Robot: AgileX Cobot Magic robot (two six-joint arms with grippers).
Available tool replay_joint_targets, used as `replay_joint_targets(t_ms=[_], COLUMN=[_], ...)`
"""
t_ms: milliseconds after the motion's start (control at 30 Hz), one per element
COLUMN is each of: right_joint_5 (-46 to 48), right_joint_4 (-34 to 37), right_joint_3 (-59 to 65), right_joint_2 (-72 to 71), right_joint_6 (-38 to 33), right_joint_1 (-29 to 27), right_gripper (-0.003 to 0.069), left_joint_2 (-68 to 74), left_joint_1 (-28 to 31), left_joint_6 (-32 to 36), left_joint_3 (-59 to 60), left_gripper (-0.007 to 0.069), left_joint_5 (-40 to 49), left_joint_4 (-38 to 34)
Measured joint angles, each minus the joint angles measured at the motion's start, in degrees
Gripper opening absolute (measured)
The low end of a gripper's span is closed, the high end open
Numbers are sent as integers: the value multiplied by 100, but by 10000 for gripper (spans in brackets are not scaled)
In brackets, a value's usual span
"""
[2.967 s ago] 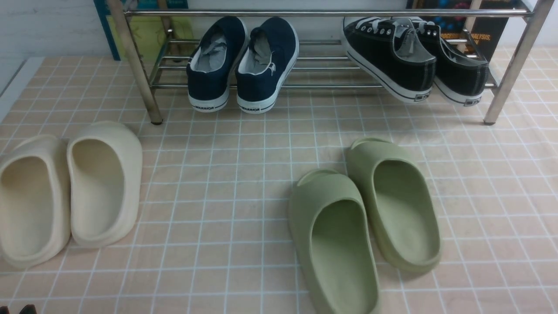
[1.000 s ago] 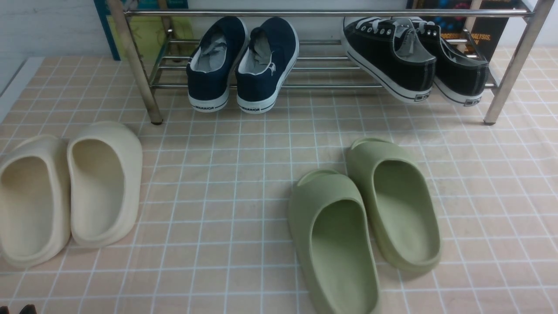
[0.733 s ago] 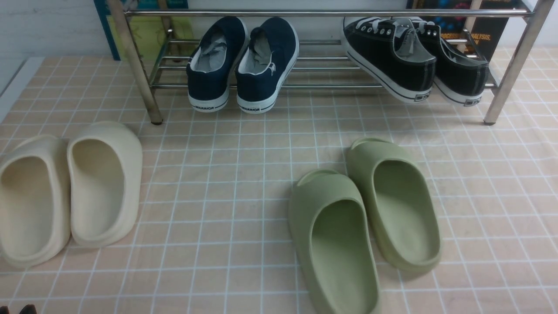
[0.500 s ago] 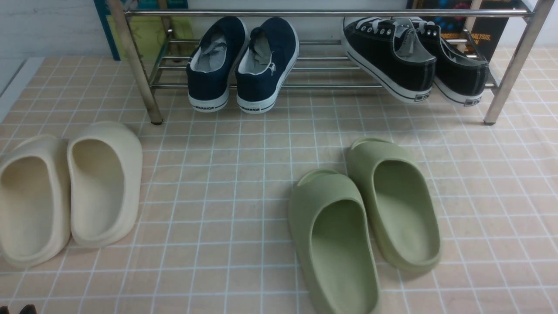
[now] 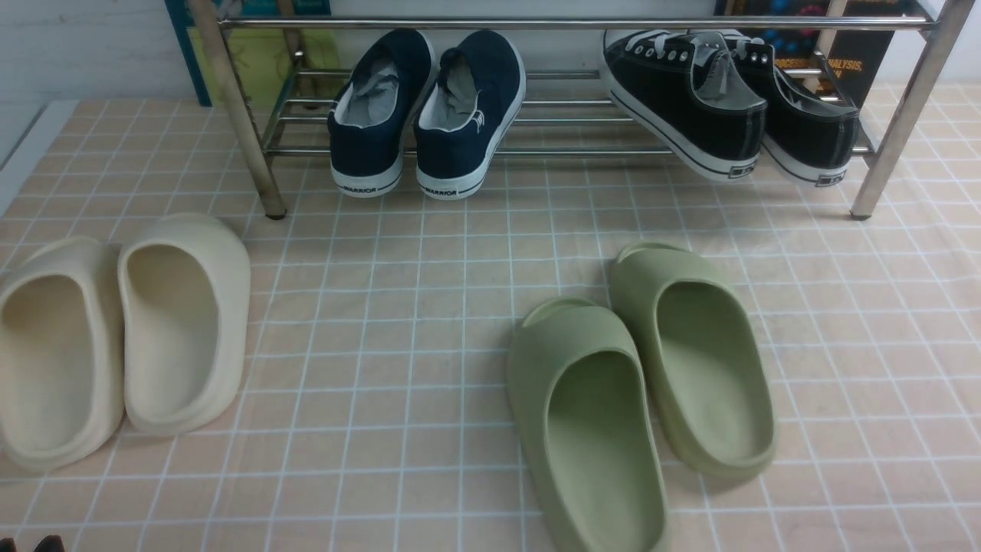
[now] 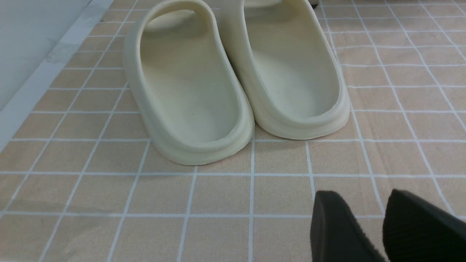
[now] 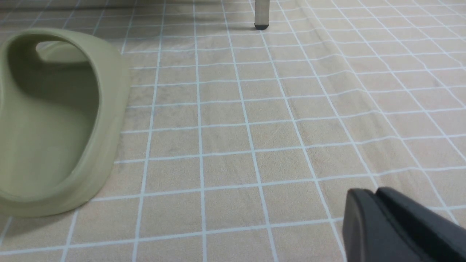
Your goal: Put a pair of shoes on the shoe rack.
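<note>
The pair of black sneakers, one (image 5: 686, 103) beside the other (image 5: 808, 123), rests heels-down on the slanted bars at the right end of the silver shoe rack (image 5: 567, 23). No gripper touches them. My left gripper (image 6: 360, 203) hangs low over the tiled floor with its jaws a little apart and nothing between them; its tips also show at the bottom left of the front view (image 5: 29, 546). My right gripper (image 7: 375, 194) is shut and empty over the floor, to the right of the green slides. A rack leg (image 7: 261, 14) shows in the right wrist view.
Navy slip-ons (image 5: 429, 115) sit on the rack's left part. Olive-green slides (image 5: 640, 376) lie on the floor at centre right; one shows in the right wrist view (image 7: 54, 120). Cream slides (image 5: 123, 330) lie at the left, just ahead of the left gripper (image 6: 233, 76).
</note>
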Motion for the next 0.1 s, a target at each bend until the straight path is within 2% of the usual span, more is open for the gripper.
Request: replay_joint_targets(t_ms=[100], right_joint_5=[0], right_joint_4=[0], right_joint_3=[0], right_joint_2=[0], right_joint_6=[0], right_joint_1=[0], right_gripper=[48], left_joint_2=[0], left_joint_1=[0], left_joint_6=[0], left_joint_3=[0], left_gripper=[239], left_joint_5=[0], left_joint_4=[0])
